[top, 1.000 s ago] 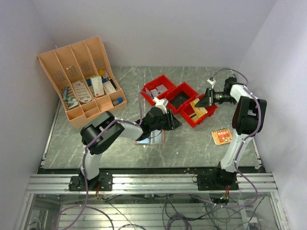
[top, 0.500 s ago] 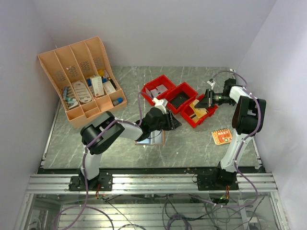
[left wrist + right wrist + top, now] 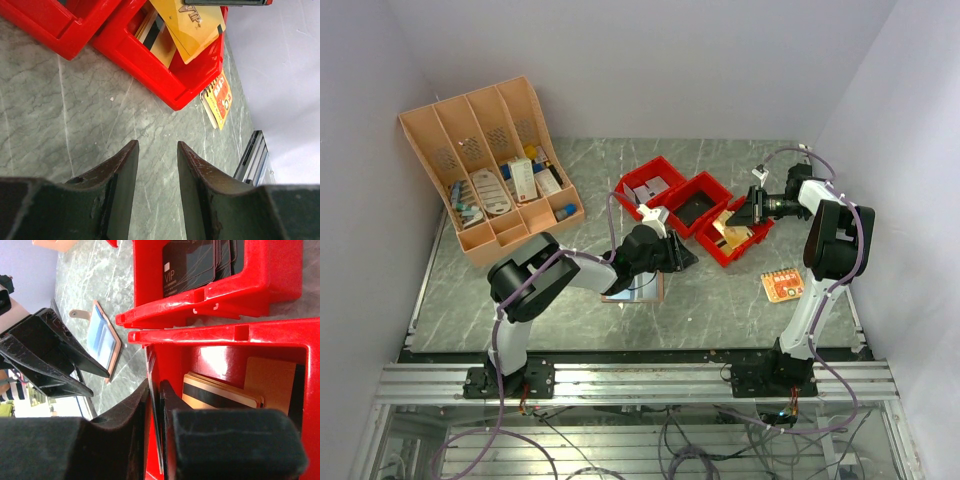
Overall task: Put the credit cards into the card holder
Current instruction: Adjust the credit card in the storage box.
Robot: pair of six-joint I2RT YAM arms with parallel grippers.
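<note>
The card holder (image 3: 633, 288) lies open on the table, its pale blue inside facing up, also seen in the right wrist view (image 3: 102, 340). My left gripper (image 3: 680, 254) hovers just right of it, open and empty (image 3: 157, 150). My right gripper (image 3: 740, 212) is over the right-hand red bin (image 3: 752, 243). Its jaws (image 3: 156, 390) stand a thin slit apart with a gold VIP credit card (image 3: 192, 25) edge-on between them, resting against one finger. More gold cards (image 3: 220, 392) lie in that bin, and black VIP cards (image 3: 190, 262) in the middle bin.
Three red bins (image 3: 642, 206) sit in a row behind the grippers. An orange spiral notebook lies on the table at the right. A large tan slotted organiser rack (image 3: 490, 170) stands at the back left. The metal rail runs along the near edge.
My right gripper has lowered slightly and its jaws have eased apart around the gold card, which now shows more over the bin. The left arm has not moved.
</note>
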